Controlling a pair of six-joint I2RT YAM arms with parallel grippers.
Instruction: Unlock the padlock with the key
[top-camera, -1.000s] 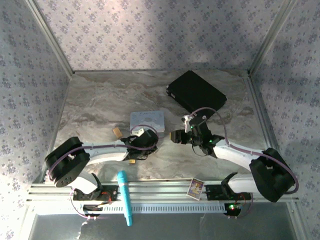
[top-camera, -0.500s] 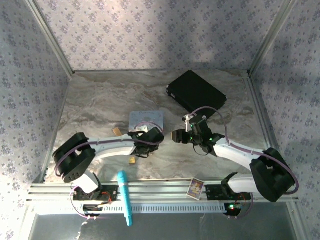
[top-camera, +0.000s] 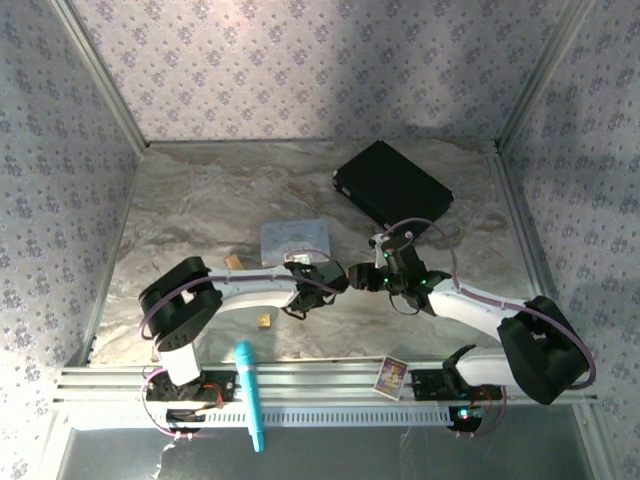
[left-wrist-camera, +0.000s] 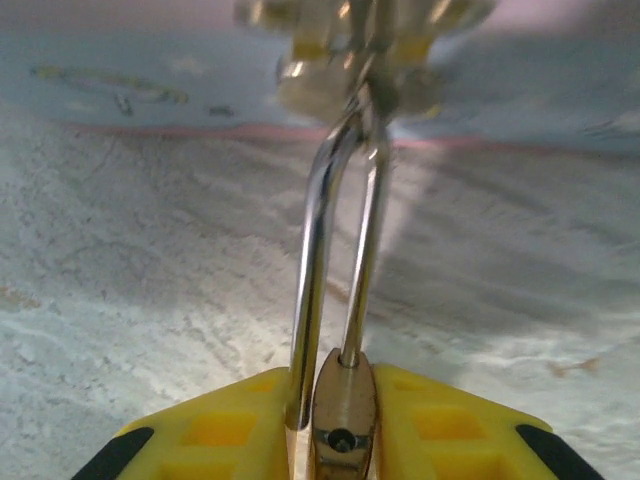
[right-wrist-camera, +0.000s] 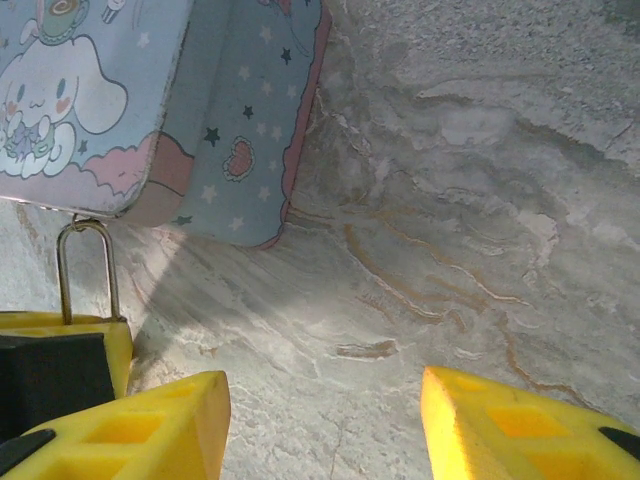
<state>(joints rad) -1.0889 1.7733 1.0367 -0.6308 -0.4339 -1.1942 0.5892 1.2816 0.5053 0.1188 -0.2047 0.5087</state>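
Observation:
My left gripper (left-wrist-camera: 345, 425) is shut on the brass padlock (left-wrist-camera: 346, 395), its yellow fingers (left-wrist-camera: 215, 430) pressing both sides of the body. The silvery shackle (left-wrist-camera: 318, 230) points away from the camera. One leg sits in the body, the other stands beside it, and an empty hole shows on the body's top. A blurred pale glinting cluster (left-wrist-camera: 350, 55) hangs at the shackle's tip; I cannot tell whether it is the key. My right gripper (right-wrist-camera: 325, 400) is open over bare marble, just right of the shackle (right-wrist-camera: 86, 270). In the top view the left gripper (top-camera: 335, 277) and right gripper (top-camera: 362, 276) nearly meet.
The pastel tin box (top-camera: 293, 238) lies just behind the grippers, its lid (right-wrist-camera: 90, 90) at upper left in the right wrist view. A black case (top-camera: 392, 185) sits at the back right. A tan block (top-camera: 233, 263), a gold cube (top-camera: 264, 321), a teal pen (top-camera: 248, 395) and a card (top-camera: 390, 375) lie nearer.
My left arm has tilted right, its fingers staying with the padlock beside the tin, its wrist now up against the right gripper. The right gripper has barely shifted.

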